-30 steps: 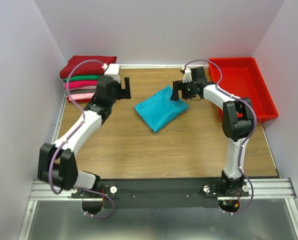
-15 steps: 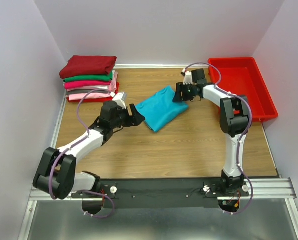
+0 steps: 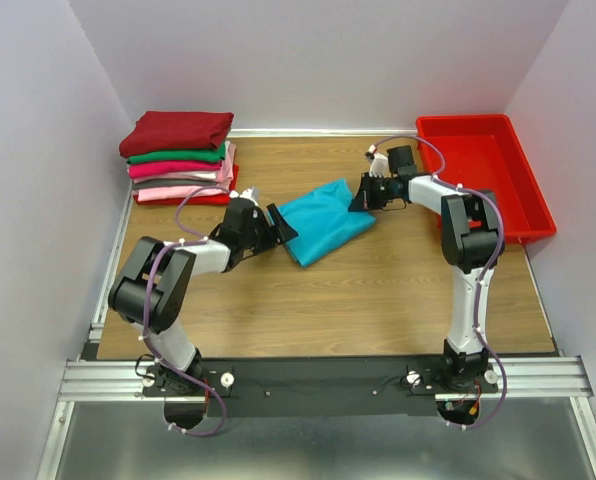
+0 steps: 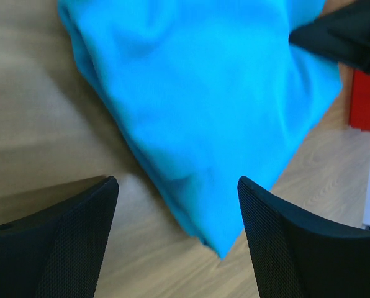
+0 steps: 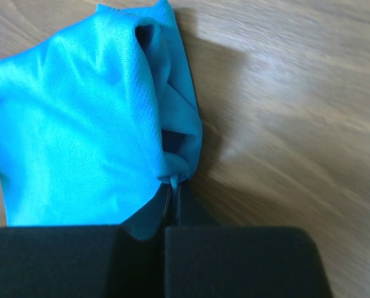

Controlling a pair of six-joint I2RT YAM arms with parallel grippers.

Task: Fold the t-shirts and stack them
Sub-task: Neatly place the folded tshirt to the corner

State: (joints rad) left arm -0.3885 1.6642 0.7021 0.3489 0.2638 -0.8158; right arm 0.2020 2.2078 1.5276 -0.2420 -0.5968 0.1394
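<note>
The right end effector is clamped on the upper-right edge of the folded teal cotton t-shirt; the left end effector stands wide apart just beside its left corner. The shirt lies mid-frame on the wood-grain worktop, long axis slanting lower left to upper right, with the stack of folded red, green and pink t-shirts upper left against pale walls.

Before you, a wood-grain table sits boxed in by three plain, pale walls: back wall, left wall and right wall. The light is even and the shadows are soft. At your near edge, a ribbed aluminium rail spans the width above a dull grey metal sheet.
</note>
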